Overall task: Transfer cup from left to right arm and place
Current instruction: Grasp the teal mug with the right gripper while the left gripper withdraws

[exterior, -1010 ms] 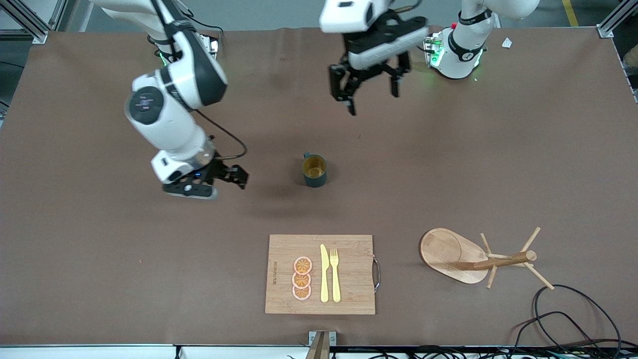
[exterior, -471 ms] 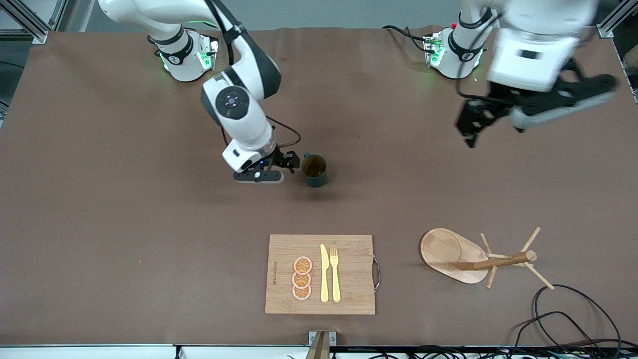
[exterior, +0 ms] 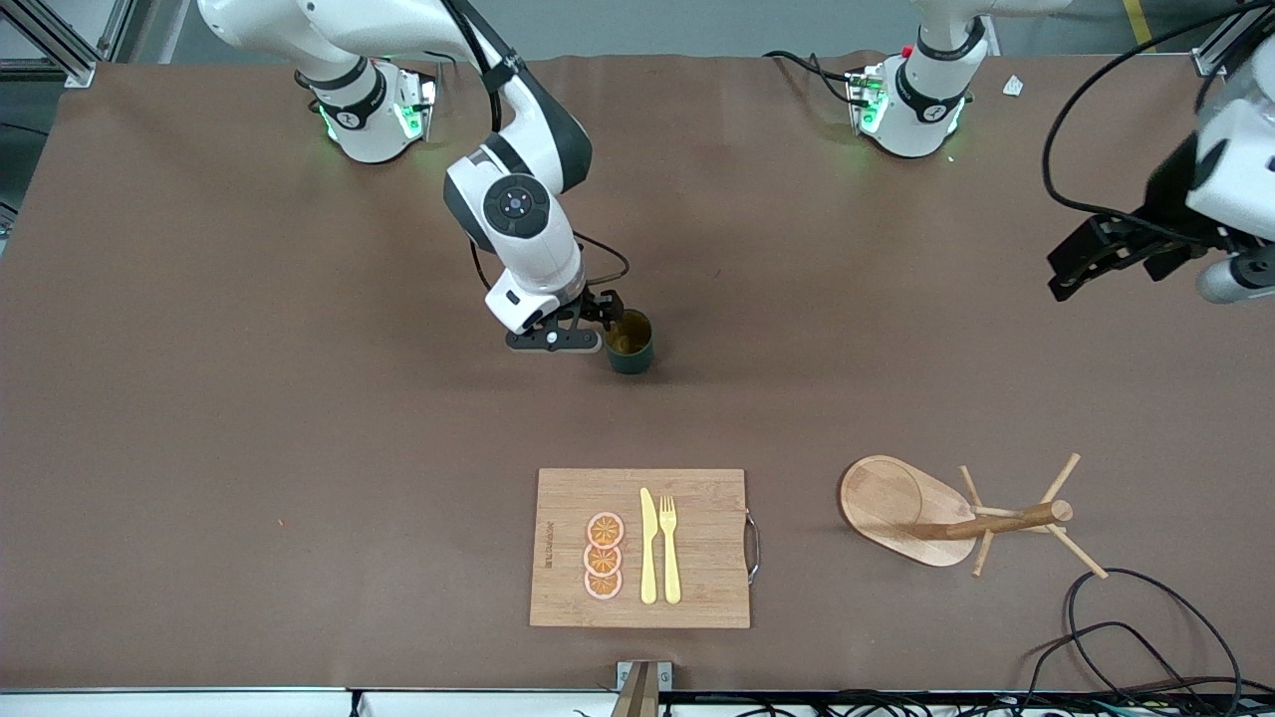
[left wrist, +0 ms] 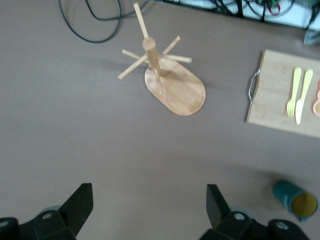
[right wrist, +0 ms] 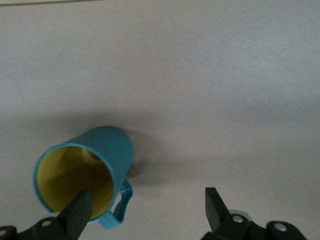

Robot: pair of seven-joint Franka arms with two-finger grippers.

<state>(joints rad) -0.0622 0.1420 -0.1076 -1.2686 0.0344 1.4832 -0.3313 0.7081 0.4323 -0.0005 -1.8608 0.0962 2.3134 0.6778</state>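
Mid-table, well in from every edge, the cup (exterior: 630,342) stands upright, unheld. The right gripper (exterior: 588,324) sits beside it, jaws apart; the left gripper (exterior: 1106,254), also spread, waits over the table's end. The cup looks light, rigid and smooth: grip its wall.

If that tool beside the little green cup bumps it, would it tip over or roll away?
The cup stands upright on the flat brown table, so a low nudge would probably slide it. It looks rigid and small, likely light, so a high bump could topple it. Its side handle should stop it rolling far.
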